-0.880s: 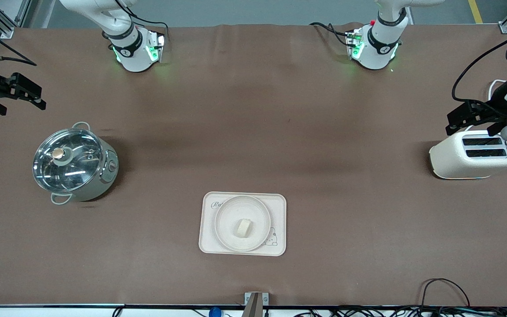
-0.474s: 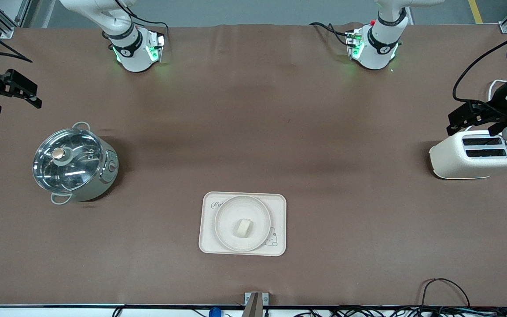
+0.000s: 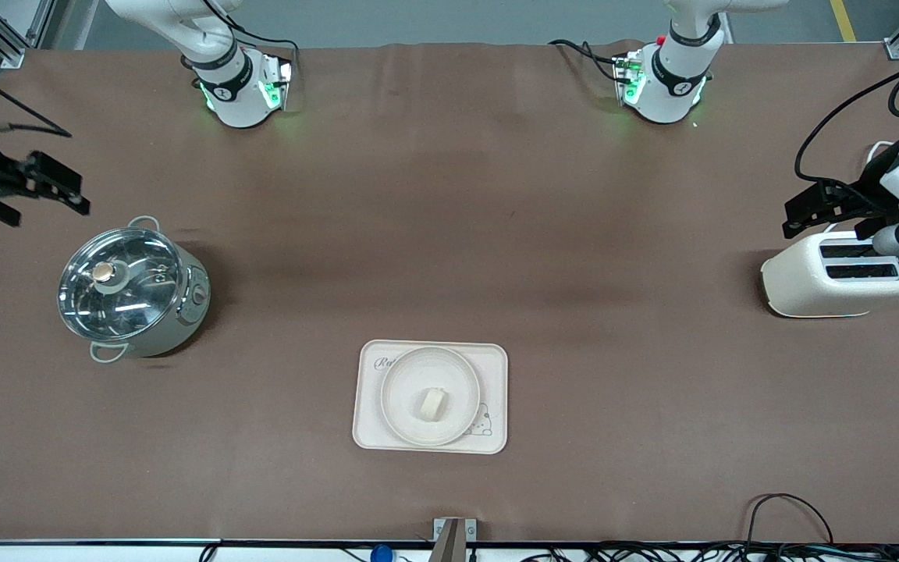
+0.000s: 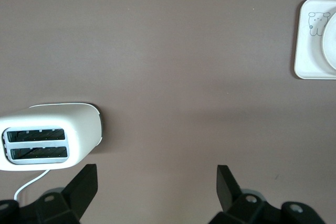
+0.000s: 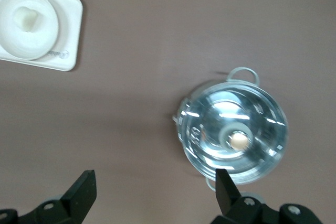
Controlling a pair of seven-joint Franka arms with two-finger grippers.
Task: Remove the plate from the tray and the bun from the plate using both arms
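Two grippers are up and away from the work, and you can see both with fingers spread wide and nothing between them. Your left gripper (image 3: 808, 215) hangs over the table's left-arm end, just above the toaster (image 3: 843, 275); in its wrist view the fingertips (image 4: 86, 182) frame bare table, with the toaster just beside one of them. Your right gripper (image 3: 55, 191) hangs over the right-arm end, near the pot (image 3: 131, 290), whose glass lid with its knob shows beside one finger in the right wrist view (image 5: 233, 132).

Your plate (image 3: 430, 396) sits on the tray (image 3: 496, 367), which lies midway along the table, close to the front camera's edge. Your bun (image 3: 432, 403) lies on the plate, about at its centre. The right wrist view shows the same: bun (image 5: 29, 17) in the plate (image 5: 26, 45), plate on the tray (image 5: 65, 30). Both grippers are well apart from the tray.
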